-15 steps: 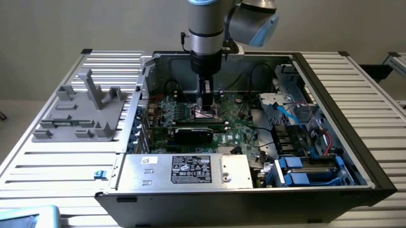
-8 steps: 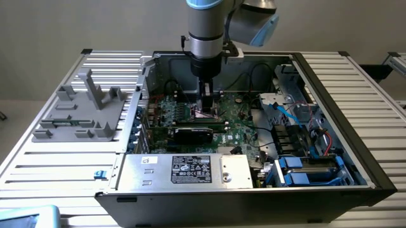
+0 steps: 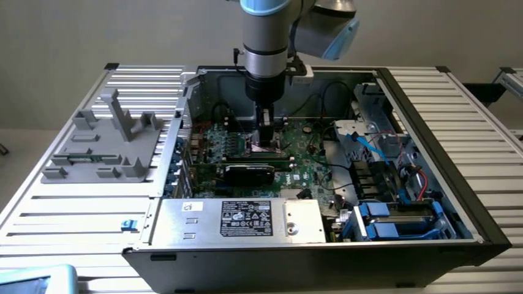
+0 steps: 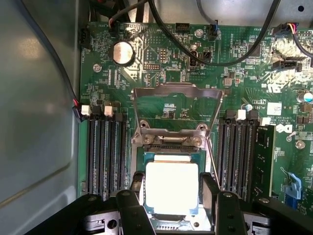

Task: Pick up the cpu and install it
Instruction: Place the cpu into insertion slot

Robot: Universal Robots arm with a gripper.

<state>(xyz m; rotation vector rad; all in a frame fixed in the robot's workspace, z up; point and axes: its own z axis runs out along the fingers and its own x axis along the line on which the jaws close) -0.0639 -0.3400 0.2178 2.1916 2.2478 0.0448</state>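
Observation:
The cpu [image 4: 171,187], a small square chip with a shiny pale metal top on a green base, sits level over the dark socket [image 4: 168,147] on the motherboard. My gripper [image 4: 172,195] is shut on the cpu, with one black finger [image 4: 137,182] against one side and the other black finger against the opposite side. The socket's metal load frame [image 4: 177,105] stands flipped open just beyond it. In the exterior view the gripper [image 3: 266,144] reaches straight down into the open computer case [image 3: 425,159], low over the green motherboard [image 3: 307,156].
Black memory slots [image 4: 105,152] flank the socket, with a fitted module [image 4: 263,161] on one side. Black cables [image 4: 195,54] loop over the board. A grey plastic fixture with upright posts [image 3: 110,138] stands outside the case at the exterior view's left. The power supply [image 3: 241,219] fills the case's near side.

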